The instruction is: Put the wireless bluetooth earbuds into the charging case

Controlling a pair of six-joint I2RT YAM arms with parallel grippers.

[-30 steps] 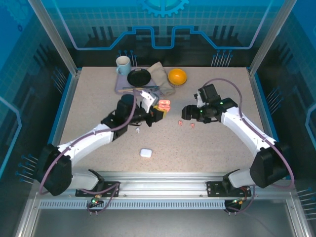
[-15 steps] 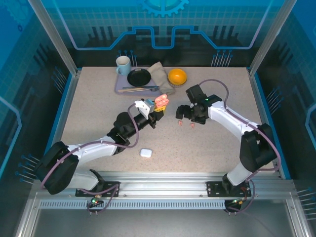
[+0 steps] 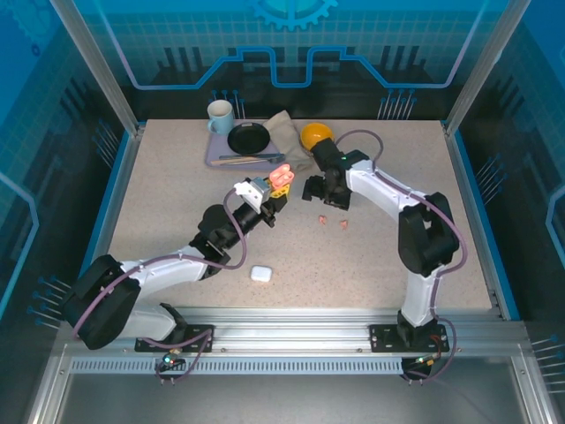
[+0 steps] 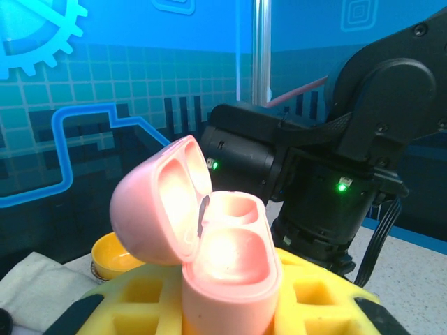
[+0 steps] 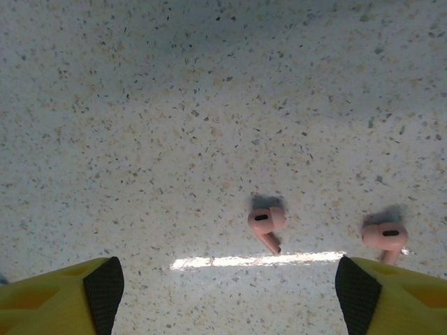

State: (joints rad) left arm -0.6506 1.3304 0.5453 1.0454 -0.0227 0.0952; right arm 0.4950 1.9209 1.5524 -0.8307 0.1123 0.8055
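My left gripper point(image 3: 270, 192) is shut on a pink charging case point(image 3: 281, 179), held up above the table's middle. In the left wrist view the case point(image 4: 227, 262) stands upright between yellow pads point(image 4: 318, 296), its lid swung open to the left and both wells empty. My right gripper point(image 3: 316, 188) hovers just right of the case, pointing down. In its wrist view it point(image 5: 227, 296) is open with nothing between the fingertips. Two pink earbuds point(image 5: 266, 222) point(image 5: 385, 236) lie on the speckled table below it; from above they point(image 3: 323, 219) point(image 3: 343, 223) sit just nearer than the right gripper.
A shut white case point(image 3: 259, 274) lies near the front, beside my left arm. At the back stand a mug point(image 3: 220, 115), a black dish point(image 3: 248, 139) on a purple tray point(image 3: 214, 157), a grey cloth point(image 3: 287, 132) and an orange bowl point(image 3: 313, 134).
My right gripper has swung left and farther back, closing in on the held case. My left gripper has carried the pink case slightly left and back. The pink earbuds have not moved.
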